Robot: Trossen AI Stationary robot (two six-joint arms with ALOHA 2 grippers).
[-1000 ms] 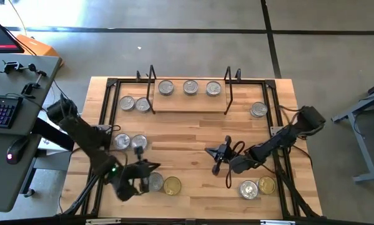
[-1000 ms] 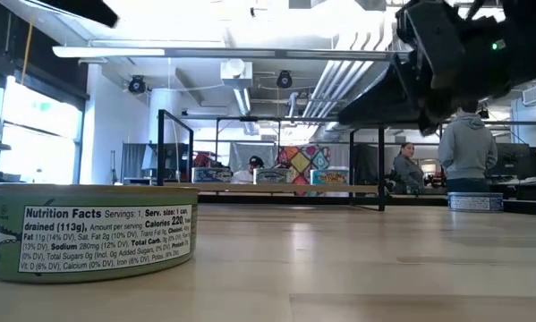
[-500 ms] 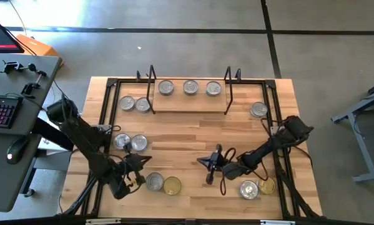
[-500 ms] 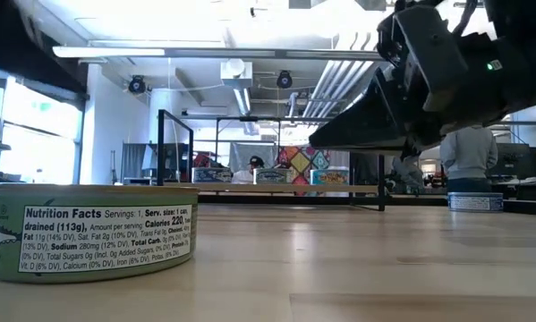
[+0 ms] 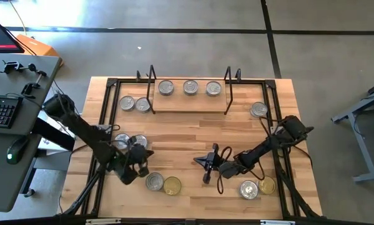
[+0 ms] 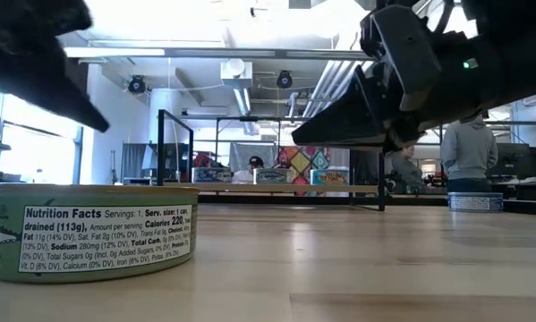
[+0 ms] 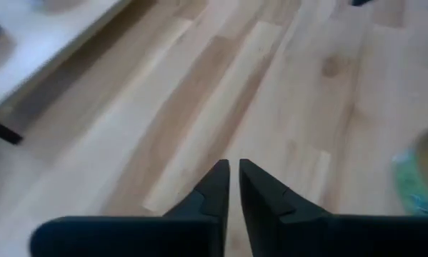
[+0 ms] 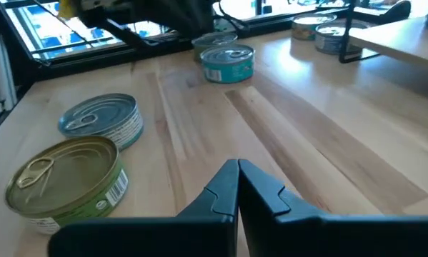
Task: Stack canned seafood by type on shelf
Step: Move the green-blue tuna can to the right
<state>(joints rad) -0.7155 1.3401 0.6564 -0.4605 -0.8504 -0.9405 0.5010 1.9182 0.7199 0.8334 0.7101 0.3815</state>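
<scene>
Left gripper (image 5: 138, 156) in the high view hovers at the lower left of the table (image 5: 193, 128), beside a pair of silver-lidded tins (image 5: 130, 142), holding nothing; right gripper (image 5: 206, 164) sits lower centre, also empty; the shelf (image 5: 188, 102) lies along the upper middle of the frame with three silver tins (image 5: 190, 87) in a single row on it, none stacked; off it lie two tins (image 5: 134, 104) at its left end, one (image 5: 258, 110) at the right, a silver tin (image 5: 154, 182) touching a gold-lidded tin (image 5: 172, 185) at lower centre-left, and a silver and gold pair (image 5: 256, 187) at lower right.

From the low view, a green-labelled tin (image 6: 87, 231) fills the lower left of the frame; the shelf shows far off in the middle with labelled tins on it; people stand in the room beyond at right.

In the left wrist view the fingers (image 7: 215, 187) stand almost together, a thin slit between them, over bare wood.

From the right wrist view the fingers (image 8: 226, 187) are pressed together, empty; the gold tin and silver tin lie at the left of the frame, a teal-labelled tin (image 8: 227, 63) at upper centre.

As I judge it, the work is barely a quarter done; most tins wait on the table, and no sorting into stacks by type shows yet.
</scene>
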